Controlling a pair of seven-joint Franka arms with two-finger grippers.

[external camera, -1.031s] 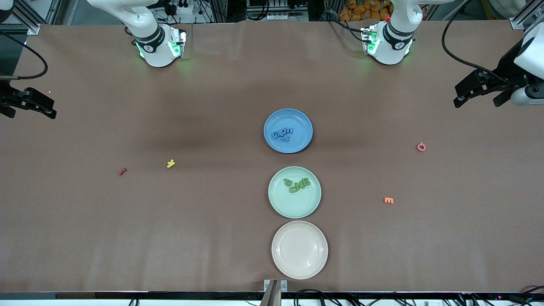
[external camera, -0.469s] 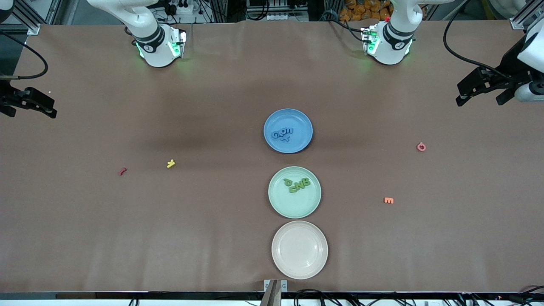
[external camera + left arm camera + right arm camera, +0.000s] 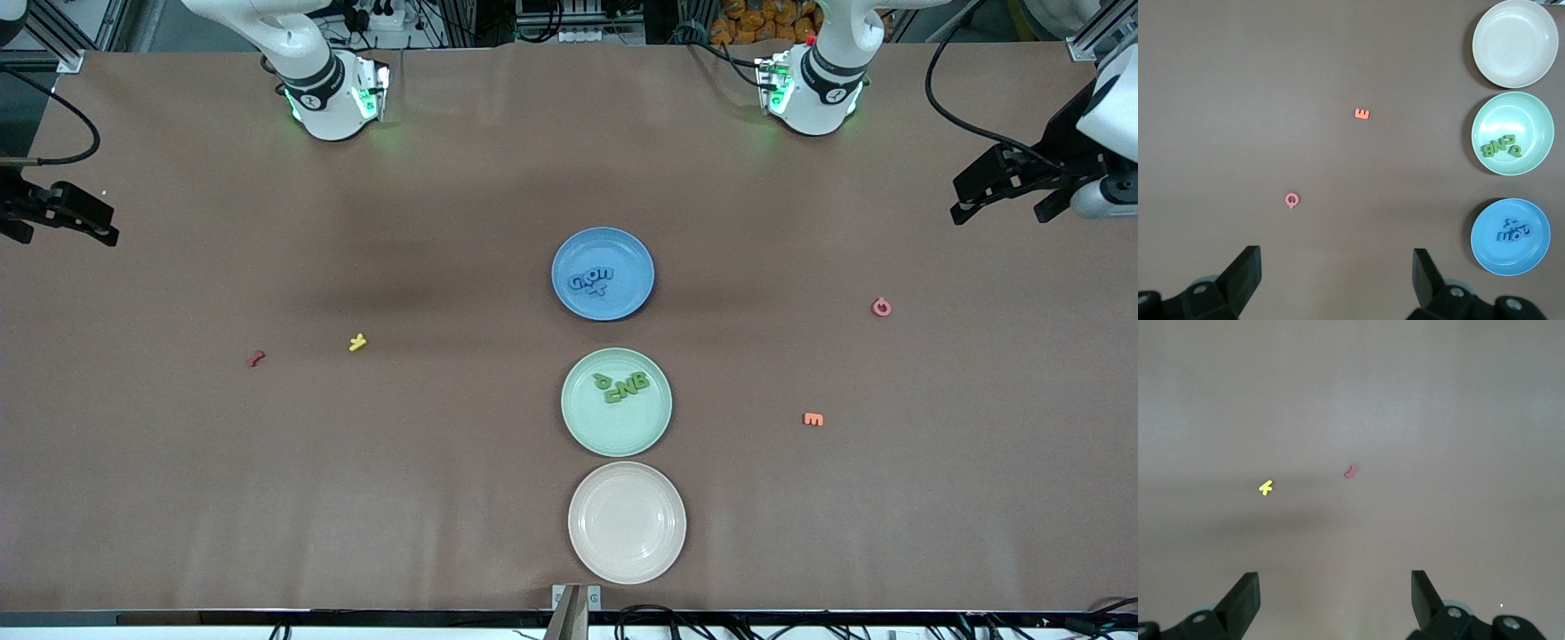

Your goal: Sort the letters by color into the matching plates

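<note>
A: Checking sort: blue letters (image 3: 592, 281) are seen in the blue plate (image 3: 633, 258), green letters (image 3: 622, 386) in the green plate (image 3: 622, 436).

B: Left gripper (image 3: 1000, 192) and right gripper (image 3: 67, 216) are parked at their table ends, spread wide, empty.

A: Risk: the pink letter (image 3: 881, 308) or yellow letter (image 3: 357, 342) could be misjudged as unsorted and dropped in a plate.

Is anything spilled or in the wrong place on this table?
Nothing stands out. The blue letters lie in the blue plate, the green letters in the green plate. Both grippers hang open, away from the plates.
</note>
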